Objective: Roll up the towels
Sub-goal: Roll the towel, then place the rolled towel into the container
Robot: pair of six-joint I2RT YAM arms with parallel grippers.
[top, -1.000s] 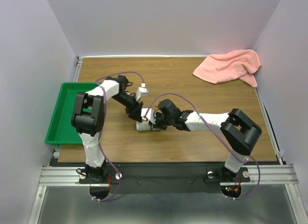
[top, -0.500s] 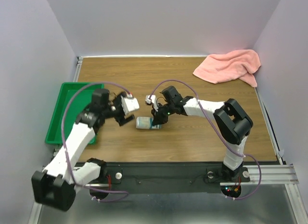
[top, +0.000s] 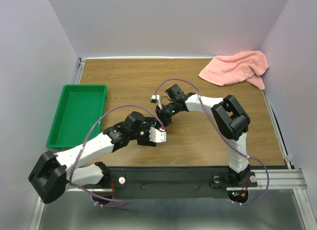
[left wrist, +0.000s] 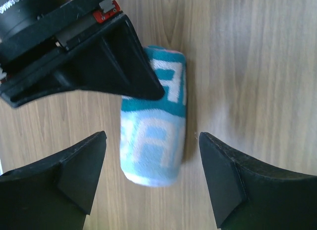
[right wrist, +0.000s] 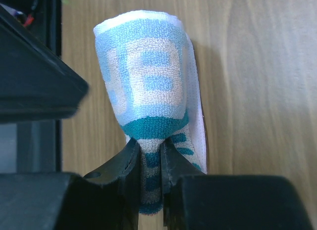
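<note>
A small rolled towel (left wrist: pixel 153 146), teal, light blue and white, lies on the wood table. My right gripper (right wrist: pixel 150 146) is shut on one end of the roll (right wrist: pixel 143 71). My left gripper (left wrist: pixel 151 141) is open, with its fingers on either side of the roll's other end, apart from it. In the top view the left wrist (top: pixel 151 133) covers the roll and the right gripper (top: pixel 163 118) is just behind it. A salmon-pink terry towel (top: pixel 235 68) lies crumpled at the back right corner. No red, grey and orange printed towel is in view.
A green tray (top: pixel 77 116) sits at the table's left edge. Purple walls close in the table on three sides. Both arms' cables loop over the middle of the table.
The left arm has swung from the left of the roll to over it from the near side, jaws open. The right gripper has kept hold of the roll.
</note>
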